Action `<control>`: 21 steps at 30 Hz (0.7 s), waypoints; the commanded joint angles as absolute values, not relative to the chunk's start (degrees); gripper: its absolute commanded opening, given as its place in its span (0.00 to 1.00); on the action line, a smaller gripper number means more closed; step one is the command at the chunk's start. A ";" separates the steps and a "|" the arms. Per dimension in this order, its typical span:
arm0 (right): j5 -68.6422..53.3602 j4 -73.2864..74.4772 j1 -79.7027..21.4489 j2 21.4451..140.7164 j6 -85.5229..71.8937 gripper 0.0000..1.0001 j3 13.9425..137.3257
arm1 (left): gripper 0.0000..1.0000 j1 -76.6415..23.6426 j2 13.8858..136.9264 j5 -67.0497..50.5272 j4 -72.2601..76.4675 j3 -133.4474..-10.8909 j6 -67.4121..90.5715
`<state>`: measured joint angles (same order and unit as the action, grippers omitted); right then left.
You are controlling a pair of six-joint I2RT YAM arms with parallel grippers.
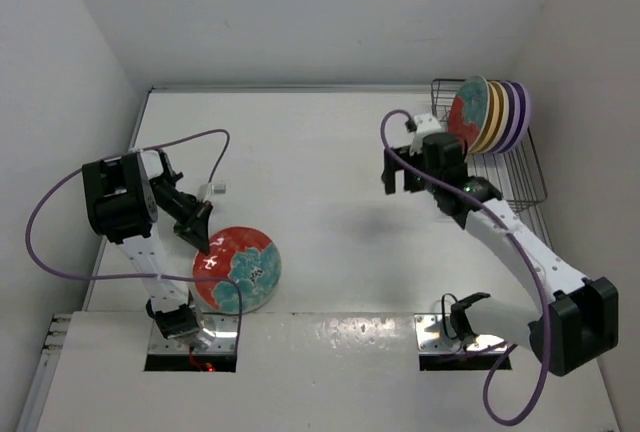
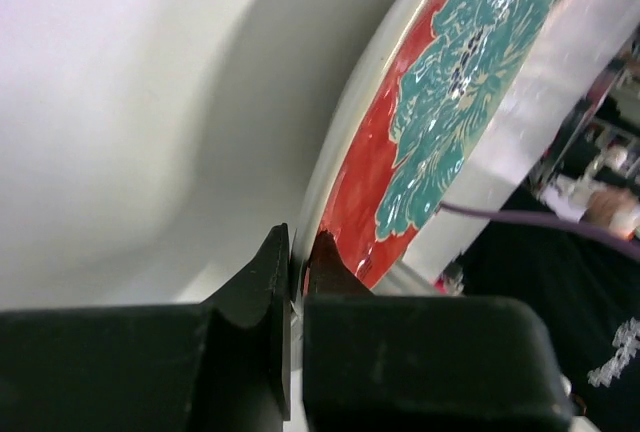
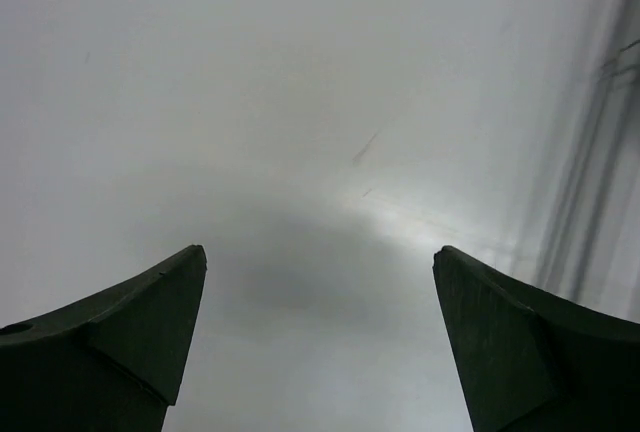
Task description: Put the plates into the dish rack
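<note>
Tilting at the near left of the desk [image 1: 330, 252], a round red teal-flowered plate [image 1: 240, 267] is clamped by the left gripper [image 2: 300, 237], with the dark wire dish rack [image 1: 522, 180] far right beside the open right gripper [image 3: 320, 249].

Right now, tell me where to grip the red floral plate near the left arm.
Grip the red floral plate by its thin rim at the left edge, coming from the left arm's side. The disc is too wide to span, and the left end effector is shut on that rim.
</note>
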<state>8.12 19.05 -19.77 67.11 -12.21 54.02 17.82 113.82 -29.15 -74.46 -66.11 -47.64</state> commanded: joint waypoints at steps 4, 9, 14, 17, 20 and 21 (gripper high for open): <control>-13.83 -1.64 -29.50 68.20 -29.08 0.92 36.32 | 0.00 13.45 113.82 -37.51 -62.41 -75.40 -38.15; -24.76 -19.14 -35.41 84.23 -33.48 0.92 36.38 | 0.00 6.18 110.22 -43.41 -59.94 -77.43 -38.40; -32.59 -34.87 -35.33 97.10 -41.82 0.92 41.92 | 0.00 1.24 104.86 -43.34 -54.59 -75.06 -39.29; -35.40 -37.52 -35.07 104.58 -44.73 0.88 46.39 | 0.00 0.62 104.33 -43.33 -53.53 -74.53 -38.76; -37.52 -38.49 -36.47 110.89 -45.88 0.82 48.95 | 0.00 0.62 104.33 -43.86 -53.53 -74.53 -38.06; -38.23 -37.45 -38.21 111.87 -45.62 0.79 50.70 | 0.00 0.62 104.33 -44.38 -53.53 -74.53 -38.06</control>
